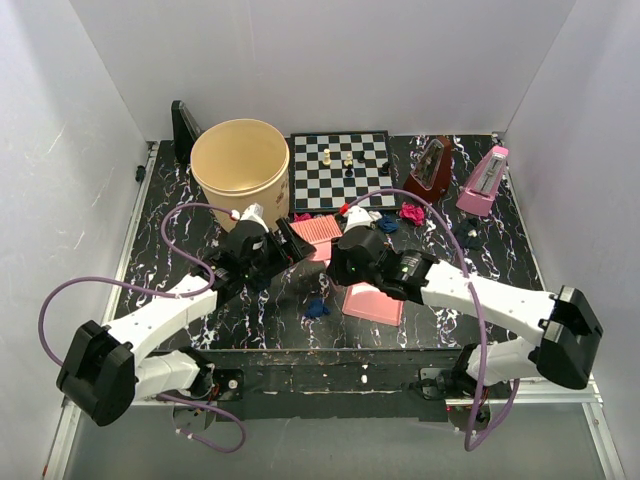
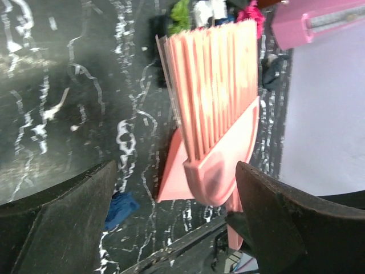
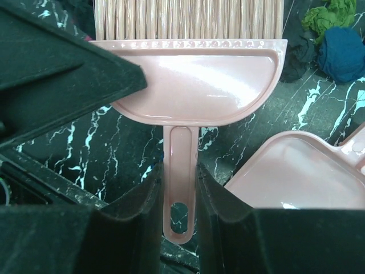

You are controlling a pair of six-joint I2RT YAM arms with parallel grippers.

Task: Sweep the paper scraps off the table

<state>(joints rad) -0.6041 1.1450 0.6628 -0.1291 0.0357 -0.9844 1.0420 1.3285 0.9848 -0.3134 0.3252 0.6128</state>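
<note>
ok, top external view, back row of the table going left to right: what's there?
black panel → tan bucket → chessboard → brown metronome → pink metronome

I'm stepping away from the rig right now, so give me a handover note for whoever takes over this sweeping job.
Right gripper: shut on the handle of the pink plastic hand brush.
Left gripper: open, close to the brush head, holding nothing.
Pink plastic dustpan: flat on the black marbled table, beside the brush.
Crumpled paper scraps: loose near the checkered chessboard; a blue scrap lies nearer the front edge.
Done: brush in grip.
Left: sweep up all the scraps; none show in the dustpan.
</note>
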